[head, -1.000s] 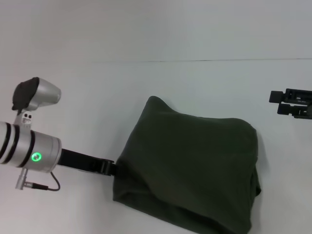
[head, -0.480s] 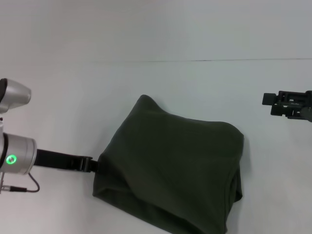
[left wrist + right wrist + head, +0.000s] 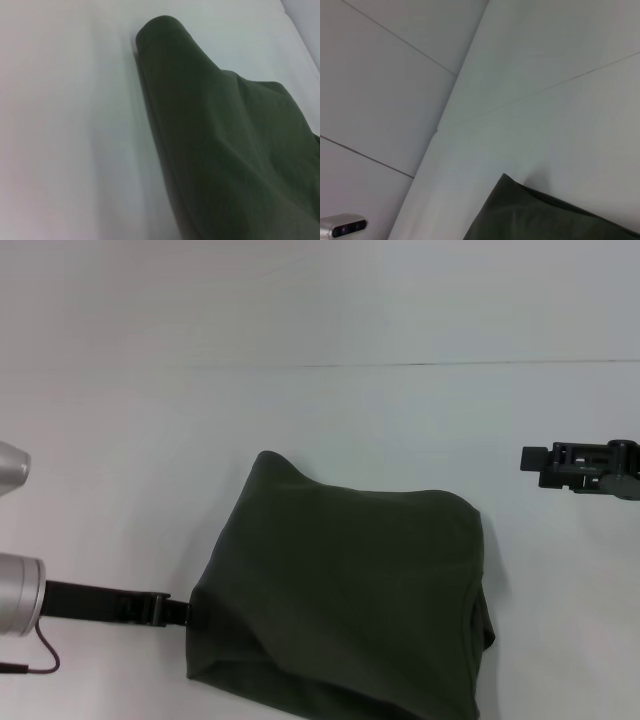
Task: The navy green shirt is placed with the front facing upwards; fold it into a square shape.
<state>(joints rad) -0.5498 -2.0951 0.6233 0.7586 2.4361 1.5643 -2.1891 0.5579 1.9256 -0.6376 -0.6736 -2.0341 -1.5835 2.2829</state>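
The navy green shirt (image 3: 340,590) lies on the white table (image 3: 150,440) as a folded, roughly square bundle, plain cloth upward, no lettering or collar showing. My left gripper (image 3: 186,612) is at the bundle's near-left edge, shut on the cloth there. In the left wrist view the shirt (image 3: 225,140) fills one side, with a rounded fold corner rising off the table. My right gripper (image 3: 535,458) hovers over bare table to the right of the shirt, apart from it. Only one corner of the shirt (image 3: 545,215) shows in the right wrist view.
A thin seam line (image 3: 400,365) crosses the table behind the shirt. White wall panels (image 3: 385,75) stand beyond the table's far edge. Bare table surrounds the shirt on the left, back and right.
The left gripper has pulled back to the left, dragging the shirt bundle leftward and slightly nearer. The right gripper has drifted left and a little nearer.
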